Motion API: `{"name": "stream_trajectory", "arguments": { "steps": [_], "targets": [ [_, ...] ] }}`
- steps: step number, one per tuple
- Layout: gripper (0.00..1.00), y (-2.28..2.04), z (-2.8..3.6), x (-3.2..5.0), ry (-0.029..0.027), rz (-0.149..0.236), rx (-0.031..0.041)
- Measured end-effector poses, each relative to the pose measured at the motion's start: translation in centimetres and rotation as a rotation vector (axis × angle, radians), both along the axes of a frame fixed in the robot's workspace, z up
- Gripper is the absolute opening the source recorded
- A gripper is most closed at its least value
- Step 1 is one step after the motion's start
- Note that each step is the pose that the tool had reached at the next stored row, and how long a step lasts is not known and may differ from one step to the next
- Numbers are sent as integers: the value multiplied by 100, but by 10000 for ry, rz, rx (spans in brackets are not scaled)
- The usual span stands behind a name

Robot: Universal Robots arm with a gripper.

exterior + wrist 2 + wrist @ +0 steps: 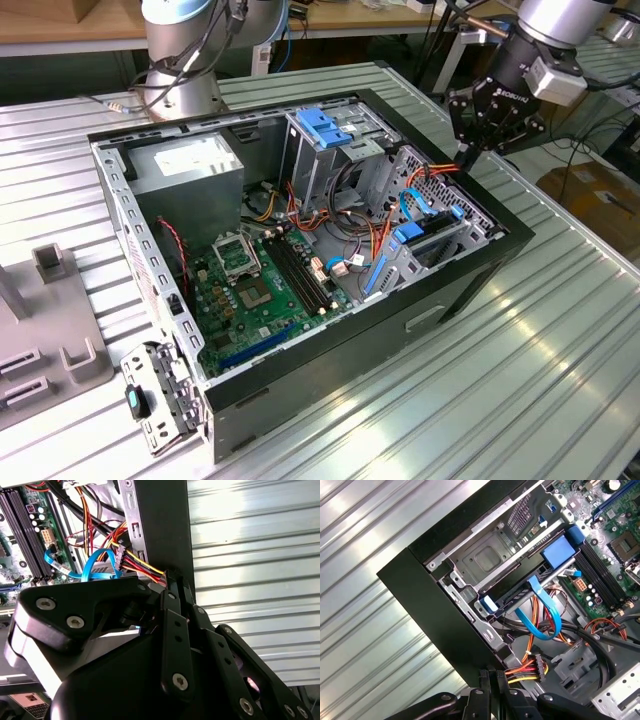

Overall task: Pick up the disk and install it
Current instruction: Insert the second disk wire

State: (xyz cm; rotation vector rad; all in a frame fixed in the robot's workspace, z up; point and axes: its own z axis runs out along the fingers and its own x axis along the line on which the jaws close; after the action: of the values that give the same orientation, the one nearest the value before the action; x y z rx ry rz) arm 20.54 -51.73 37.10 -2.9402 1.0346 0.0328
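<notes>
The disk point(437, 232) lies slotted in the drive cage at the front end of the open computer case point(300, 385). Only its edge shows between blue rails, with a blue data cable point(538, 591) running to it. In the first wrist view the disk's edge point(520, 594) sits under the cage's grey metal plate point(485, 560). My gripper point(468, 155) hangs over the case's wall on the exterior view's right, a little beyond the cage. In both wrist views my gripper point(492, 676) point(172, 576) is shut on a red, yellow and orange power cable point(525, 670) point(145, 567).
Inside the case are the green motherboard point(255, 290), a grey power-supply box point(190, 170), a metal cage with a blue latch point(325, 125) and loose wiring. A grey fixture point(50, 340) stands on the ribbed metal table point(520, 370). A second arm's base point(180, 60) stands behind the case.
</notes>
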Motion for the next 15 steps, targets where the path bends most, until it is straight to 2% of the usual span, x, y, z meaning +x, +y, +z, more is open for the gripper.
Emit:
{"name": "stream_trajectory", "arguments": {
  "steps": [6, 15],
  "targets": [
    [16, 0, 19, -6, -1, 0, -6],
    [16, 0, 18, -94, -10, 0, -5]
  ]
}}
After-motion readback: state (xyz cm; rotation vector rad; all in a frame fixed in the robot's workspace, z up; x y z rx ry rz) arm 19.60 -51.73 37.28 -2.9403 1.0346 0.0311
